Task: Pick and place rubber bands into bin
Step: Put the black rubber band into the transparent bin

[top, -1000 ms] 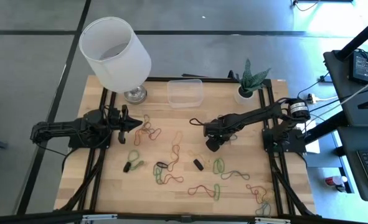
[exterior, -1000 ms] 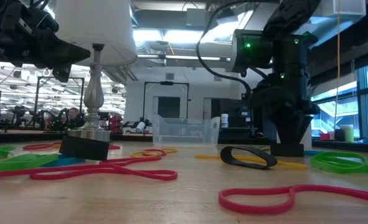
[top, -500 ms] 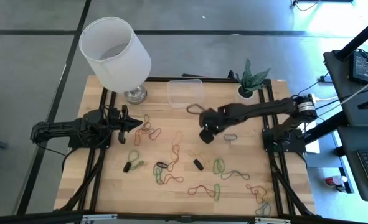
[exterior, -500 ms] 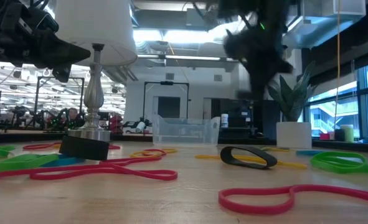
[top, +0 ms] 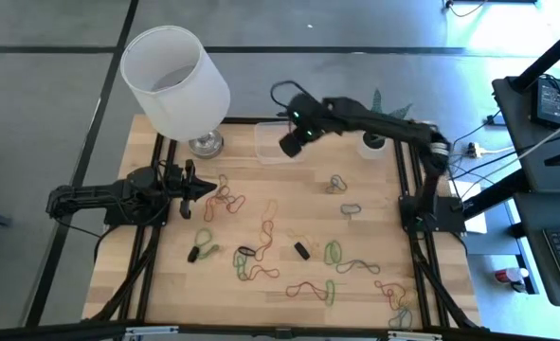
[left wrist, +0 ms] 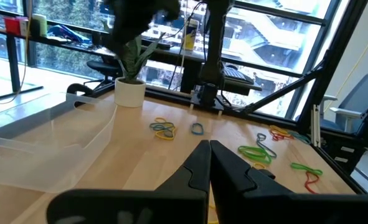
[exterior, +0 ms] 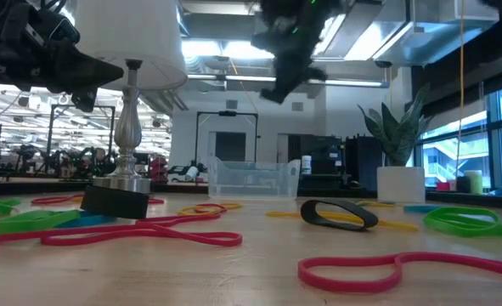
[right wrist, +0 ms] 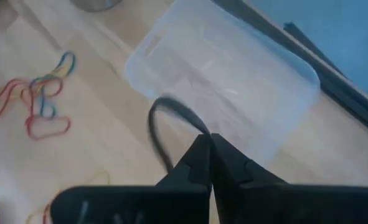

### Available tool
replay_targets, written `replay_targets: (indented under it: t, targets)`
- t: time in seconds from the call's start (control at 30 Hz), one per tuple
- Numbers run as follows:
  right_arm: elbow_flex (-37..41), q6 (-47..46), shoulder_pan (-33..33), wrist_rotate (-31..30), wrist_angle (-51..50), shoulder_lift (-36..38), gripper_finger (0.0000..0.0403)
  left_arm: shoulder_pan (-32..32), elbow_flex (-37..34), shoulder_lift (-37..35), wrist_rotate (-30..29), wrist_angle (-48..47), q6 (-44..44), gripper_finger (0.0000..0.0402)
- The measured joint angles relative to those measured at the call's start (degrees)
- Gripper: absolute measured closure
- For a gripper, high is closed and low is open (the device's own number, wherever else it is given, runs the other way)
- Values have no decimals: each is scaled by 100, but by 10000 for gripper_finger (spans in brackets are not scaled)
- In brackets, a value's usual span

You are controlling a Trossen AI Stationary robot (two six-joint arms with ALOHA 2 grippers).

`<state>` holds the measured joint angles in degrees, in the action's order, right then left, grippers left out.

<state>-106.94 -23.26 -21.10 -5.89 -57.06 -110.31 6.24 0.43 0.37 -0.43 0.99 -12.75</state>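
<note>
Dangling black rubber band [right wrist: 162, 127] from right end effector [right wrist: 207, 142]

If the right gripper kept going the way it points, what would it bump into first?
Probably the bin. The right gripper, shut on a black rubber band, points down at it from above. How far above is hard to tell.
</note>
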Motion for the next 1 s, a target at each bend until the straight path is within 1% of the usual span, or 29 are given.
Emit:
replay_targets:
  t: [0.17,0.27,0.4,0.47,0.6,0.83,1.0]
  targets:
    - [-1104,506,-353,462,-106,-1233,403,0,0,-1,0,-4,0,400]
    - [-1688,733,-470,567,-279,-1912,403,0,0,-1,0,-2,0,400]
    - [-2295,899,-578,716,-664,-2645,403,1,0,-1,0,-2,0,400]
    - [-2441,997,-612,726,-751,-2894,403,1,0,-1,0,-2,0,400]
    - [-2448,1027,-651,727,-773,-3207,403,0,0,1,0,0,0,400]
    - [-2386,1033,-682,718,-749,-3446,395,0,0,-1,0,0,0,400]
    - [-2386,1032,-684,710,-726,-3457,381,1,0,-1,0,2,0,400]
